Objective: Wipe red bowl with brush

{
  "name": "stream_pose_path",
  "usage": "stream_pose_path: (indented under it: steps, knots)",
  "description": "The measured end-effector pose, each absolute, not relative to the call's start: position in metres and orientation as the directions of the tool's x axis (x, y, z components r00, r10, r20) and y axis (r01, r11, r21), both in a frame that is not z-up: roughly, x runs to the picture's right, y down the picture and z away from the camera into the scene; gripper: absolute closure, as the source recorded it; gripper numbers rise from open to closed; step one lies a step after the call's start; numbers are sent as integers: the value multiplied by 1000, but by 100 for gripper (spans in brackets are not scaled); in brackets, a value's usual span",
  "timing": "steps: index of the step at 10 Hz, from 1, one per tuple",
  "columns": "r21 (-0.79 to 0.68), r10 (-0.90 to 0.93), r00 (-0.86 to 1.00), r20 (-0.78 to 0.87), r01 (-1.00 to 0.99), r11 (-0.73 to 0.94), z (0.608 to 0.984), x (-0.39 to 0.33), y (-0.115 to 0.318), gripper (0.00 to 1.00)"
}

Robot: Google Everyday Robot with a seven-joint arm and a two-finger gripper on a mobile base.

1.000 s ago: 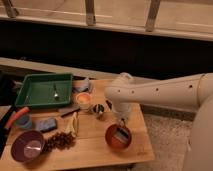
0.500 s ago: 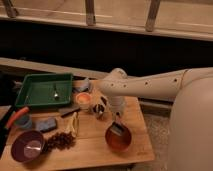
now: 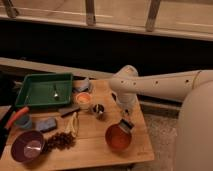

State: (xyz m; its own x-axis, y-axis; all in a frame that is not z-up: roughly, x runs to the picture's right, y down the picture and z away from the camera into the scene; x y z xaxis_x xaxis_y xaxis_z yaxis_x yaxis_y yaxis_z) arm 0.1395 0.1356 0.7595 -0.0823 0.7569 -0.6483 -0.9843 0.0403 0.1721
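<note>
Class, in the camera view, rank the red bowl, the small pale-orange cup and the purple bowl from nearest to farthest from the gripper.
The gripper hangs over the right side of the table.
1. Red bowl, directly beneath it.
2. Pale-orange cup, to the left, mid-table.
3. Purple bowl, far left front corner.

A green tray [image 3: 35, 95] holding a pale utensil [image 3: 56, 92] sits behind a purple bowl [image 3: 27, 146].

a pale wooden table [image 3: 95, 146] stands in dim, warm light on a grey speckled floor [image 3: 162, 135]. behind it a pale ledge [image 3: 45, 66] runs below a dark wall [image 3: 100, 47], with metal railing posts [image 3: 90, 12] along the top
</note>
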Motion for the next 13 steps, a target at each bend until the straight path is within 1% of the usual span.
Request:
stream_pose_path:
  steps: [4, 7, 9, 10, 13]
  knots:
    - [177, 752, -65, -656, -982, 69, 739, 127, 158, 100]
    - [92, 739, 55, -671, -983, 157, 738, 81, 167, 100]
    - [33, 736, 137, -664, -977, 211, 741, 50, 164, 100]
    - [27, 740, 144, -657, -977, 214, 743, 47, 161, 100]
    - [67, 768, 92, -634, -982, 174, 752, 64, 142, 100]
